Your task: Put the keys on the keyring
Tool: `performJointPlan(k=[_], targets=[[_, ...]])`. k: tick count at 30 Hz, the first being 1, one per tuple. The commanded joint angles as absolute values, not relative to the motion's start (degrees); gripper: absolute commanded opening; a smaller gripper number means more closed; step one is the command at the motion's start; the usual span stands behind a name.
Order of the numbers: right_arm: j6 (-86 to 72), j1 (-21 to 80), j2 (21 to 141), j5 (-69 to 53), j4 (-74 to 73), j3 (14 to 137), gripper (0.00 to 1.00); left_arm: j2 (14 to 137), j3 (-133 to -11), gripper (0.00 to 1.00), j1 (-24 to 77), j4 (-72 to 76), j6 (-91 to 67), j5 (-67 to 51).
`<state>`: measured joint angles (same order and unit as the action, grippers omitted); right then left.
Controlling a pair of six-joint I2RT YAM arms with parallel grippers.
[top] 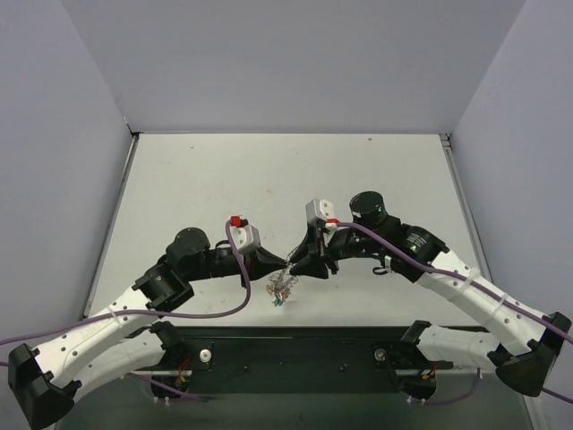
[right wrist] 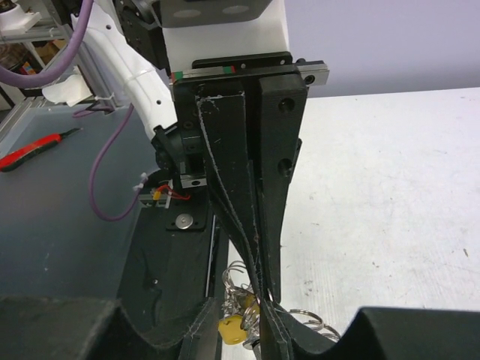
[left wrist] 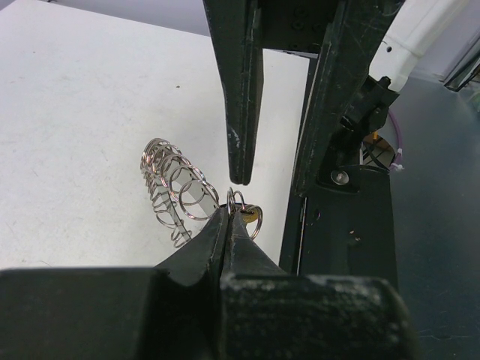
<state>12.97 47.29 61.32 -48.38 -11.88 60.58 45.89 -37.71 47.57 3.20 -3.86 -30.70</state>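
Note:
The keyring point(left wrist: 176, 187), a silvery coil of wire loops, hangs off the table from my left gripper point(left wrist: 229, 214), which is shut on one of its loops. A yellow key point(right wrist: 232, 330) dangles right at that pinch. In the top view the bunch point(top: 281, 292) hangs below the two meeting grippers, with small coloured key heads at its bottom. My right gripper point(right wrist: 235, 304) faces the left gripper point(top: 285, 262) tip to tip. Its jaws stand apart on either side of the yellow key and loops, and its fingers point(left wrist: 241, 112) reach down beside the pinch.
The white table point(top: 269, 179) is walled on three sides. A black base plate point(top: 295, 349) runs along the near edge under the arms. Purple cables point(top: 242, 300) loop beside the left arm. A red-handled tool point(right wrist: 30, 148) lies off the table.

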Motion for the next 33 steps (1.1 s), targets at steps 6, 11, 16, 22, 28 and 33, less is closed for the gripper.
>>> performJointPlan(k=[6, 11, 16, 22, 28, 33], targets=[[14.68, 47.2, 61.17, -46.49, -7.38, 59.5, 0.32, 45.44, -39.73, 0.0, 47.81, 8.53, -4.31, -31.9], [14.59, 47.2, 61.61, -46.93, -7.47, 59.15, 0.34, 45.53, -39.81, 0.0, 47.73, 8.61, -4.22, -31.9], [14.68, 47.2, 61.87, -46.23, -7.47, 58.71, 0.34, 45.53, -39.99, 0.0, 47.73, 8.61, -4.48, -32.08], [14.15, 47.29, 63.02, -46.23, -7.38, 59.24, 0.23, 45.7, -39.73, 0.0, 47.81, 8.88, -4.57, -31.99], [13.89, 47.2, 63.63, -46.32, -7.38, 59.33, 0.19, 45.44, -39.64, 0.0, 47.81, 9.05, -4.75, -31.9], [13.71, 47.2, 63.81, -46.32, -7.38, 59.41, 0.12, 45.44, -39.55, 0.0, 47.81, 9.05, -4.83, -31.99]])
